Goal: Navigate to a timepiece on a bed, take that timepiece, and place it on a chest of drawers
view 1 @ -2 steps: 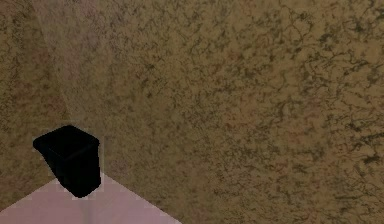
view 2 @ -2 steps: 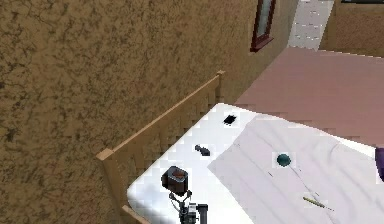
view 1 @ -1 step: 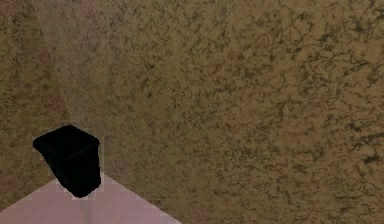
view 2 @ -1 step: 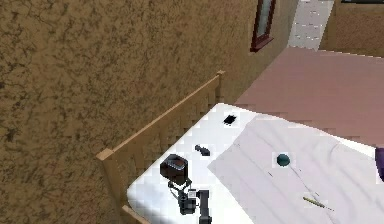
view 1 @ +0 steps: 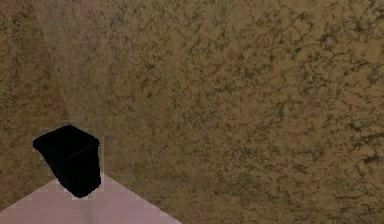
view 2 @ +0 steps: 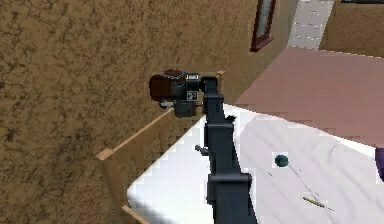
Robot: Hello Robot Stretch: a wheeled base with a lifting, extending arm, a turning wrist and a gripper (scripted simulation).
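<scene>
Robot was at the bed. A small dark round thing lay on the sheet, well apart from the claw, which sat out past the bed's wooden rail with a brown thing, likely the timepiece, at it. The claw seemed to hold it. My read: navigation and pickup done, with the carry and the chest-of-drawers placement left.
</scene>
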